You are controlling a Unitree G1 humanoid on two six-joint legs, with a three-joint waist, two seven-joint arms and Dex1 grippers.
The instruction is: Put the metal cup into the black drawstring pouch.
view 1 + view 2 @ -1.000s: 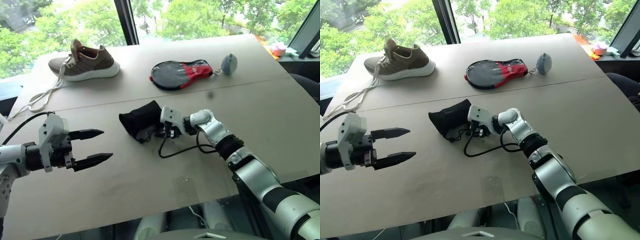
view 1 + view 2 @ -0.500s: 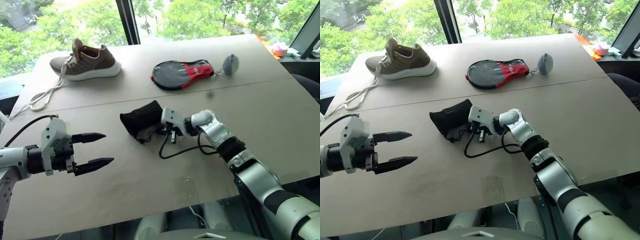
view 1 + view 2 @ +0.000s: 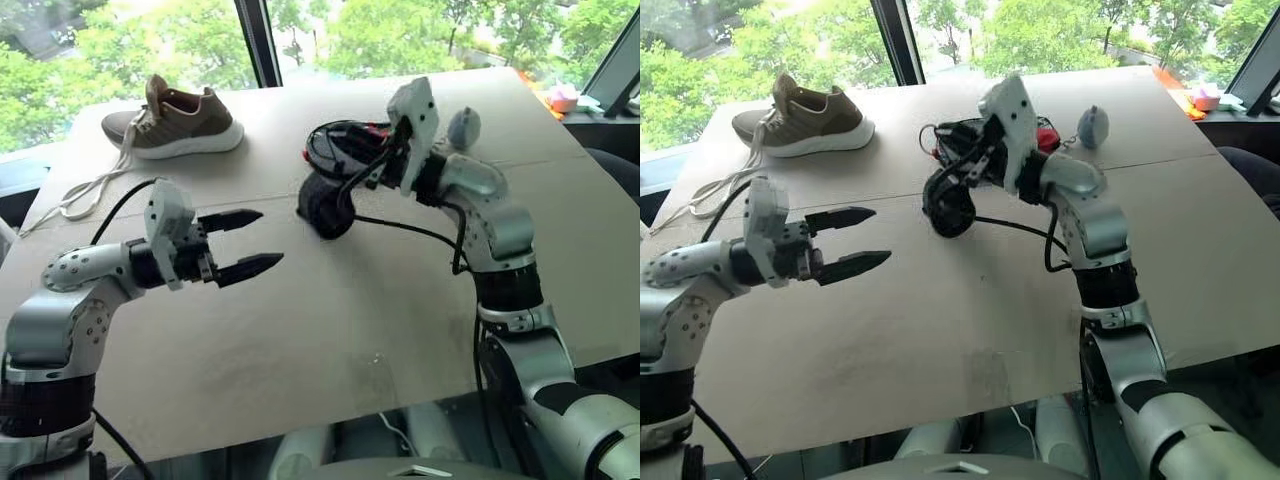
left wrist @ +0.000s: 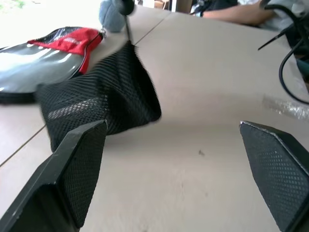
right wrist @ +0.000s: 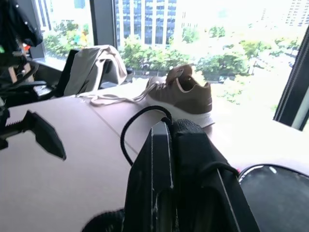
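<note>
We are looking at a tan table (image 3: 350,320) with a seam running across it beneath both grippers. A brown shoe (image 3: 175,120) is lying beyond the left gripper (image 3: 255,243), its pale laces (image 3: 85,195) trailing toward that gripper's outer side. A black-and-red zip case (image 4: 43,53) is resting just behind the right gripper (image 5: 169,126), with a small grey pouch (image 3: 462,127) sitting beside it.

No legible text or labels.

left tool (image 3: 262,240) level with fingers spread, right tool (image 3: 978,155) raised, clamped closed
</note>
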